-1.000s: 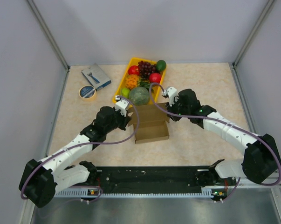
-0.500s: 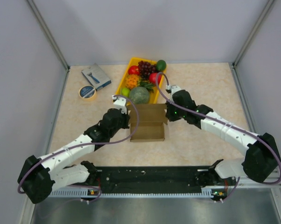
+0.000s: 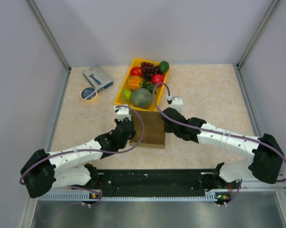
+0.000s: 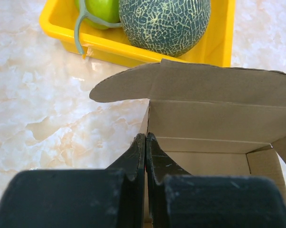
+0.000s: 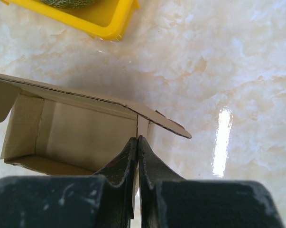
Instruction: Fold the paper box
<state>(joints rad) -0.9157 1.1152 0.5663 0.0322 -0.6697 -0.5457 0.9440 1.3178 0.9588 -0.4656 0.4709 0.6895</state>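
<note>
Top external: left tool point(image 3: 133, 129), right tool point(image 3: 165, 125) pinch paper box point(image 3: 150, 132) walls; yellow tray point(image 3: 125, 80) holds fruit point(image 3: 141, 97).

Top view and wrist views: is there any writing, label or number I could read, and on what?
Small box: white label, print too small to read.
Paper box: plain, no print.
Tray, tape roll: no writing visible.

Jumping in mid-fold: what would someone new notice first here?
The brown paper box at table centre stands half-formed, flaps open, pinched from both sides: the left gripper shut on its left wall, the right gripper on its right. Just behind it sits the yellow tray of bright fruit, a netted melon nearest the box.
</note>
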